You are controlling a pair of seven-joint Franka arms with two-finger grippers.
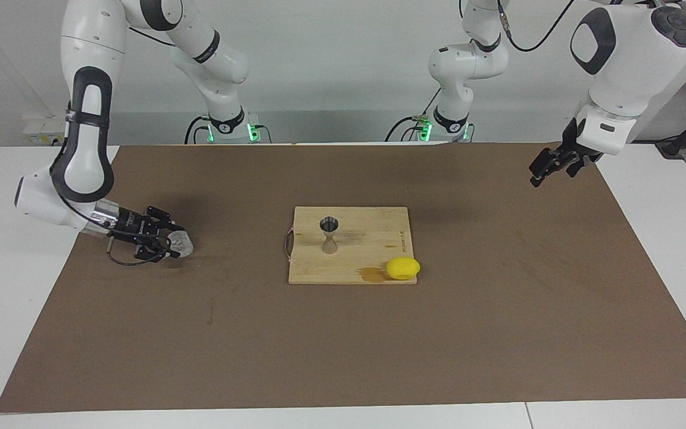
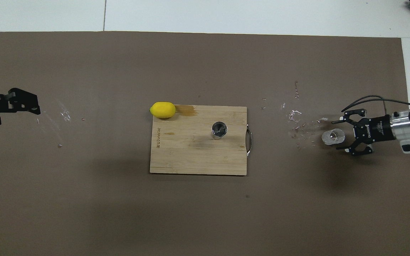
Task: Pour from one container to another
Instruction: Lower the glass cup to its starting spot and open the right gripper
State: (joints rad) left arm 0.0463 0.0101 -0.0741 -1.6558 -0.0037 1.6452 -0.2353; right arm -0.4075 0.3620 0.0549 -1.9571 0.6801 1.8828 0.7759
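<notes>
Table w/ tumbler (image 2: 333,137) set down, right hand (image 2: 344,136) opened, left hand (image 1: 541,171) open, empty; pouring into jigger (image 1: 329,235) judged done.

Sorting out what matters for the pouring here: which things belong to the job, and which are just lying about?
Job:
- glass tumbler, standing on the mat toward the right arm's end
- steel jigger, upright on the board
- right gripper, open beside the tumbler

Lying about:
- lemon, at the board's edge
- cutting board
- left gripper, waiting open

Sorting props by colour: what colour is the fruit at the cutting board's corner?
Yellow: the lemon shows best in the overhead view.
</notes>
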